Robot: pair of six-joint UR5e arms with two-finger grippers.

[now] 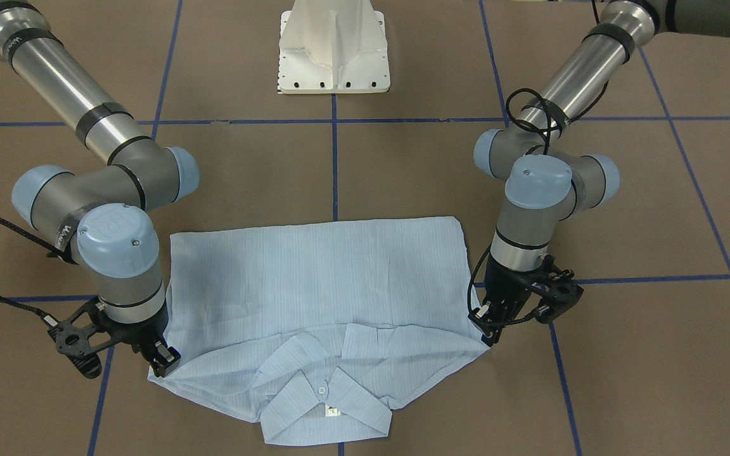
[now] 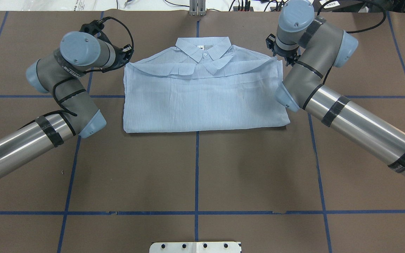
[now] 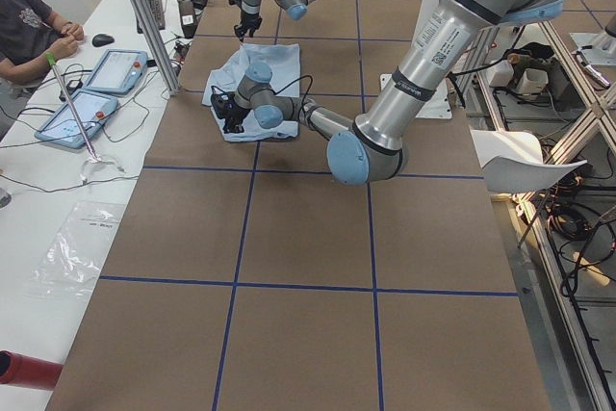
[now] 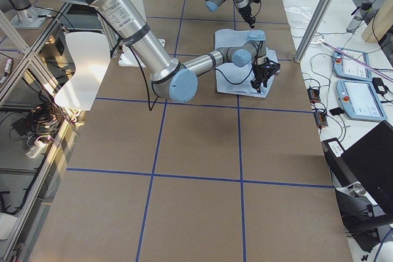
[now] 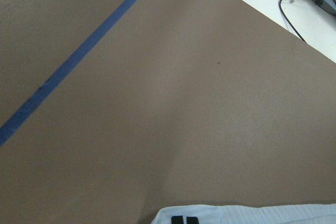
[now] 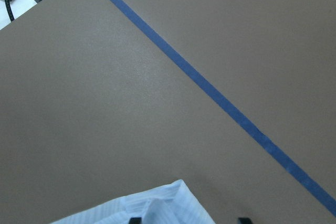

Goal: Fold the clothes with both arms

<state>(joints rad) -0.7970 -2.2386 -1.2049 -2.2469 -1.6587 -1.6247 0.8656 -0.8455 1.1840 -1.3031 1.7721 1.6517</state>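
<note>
The pale-blue striped shirt (image 1: 314,278) lies flat and folded on the brown table, buttoned collar toward the operators' edge; it also shows in the overhead view (image 2: 202,102). My left gripper (image 1: 488,330) stands at the shirt's shoulder corner. In the left wrist view its fingertips (image 5: 177,220) are close together with the shirt's edge (image 5: 262,214) at them. My right gripper (image 1: 165,362) stands at the opposite shoulder corner. In the right wrist view its fingertips (image 6: 135,219) are wide apart, and a shirt corner (image 6: 157,205) lies by one of them.
The white pedestal base (image 1: 333,50) stands behind the shirt on the robot's side. Blue tape lines (image 2: 196,168) cross the brown table cover. In the exterior left view an operator (image 3: 29,26) sits at a side bench with tablets (image 3: 115,69) beyond the table's edge.
</note>
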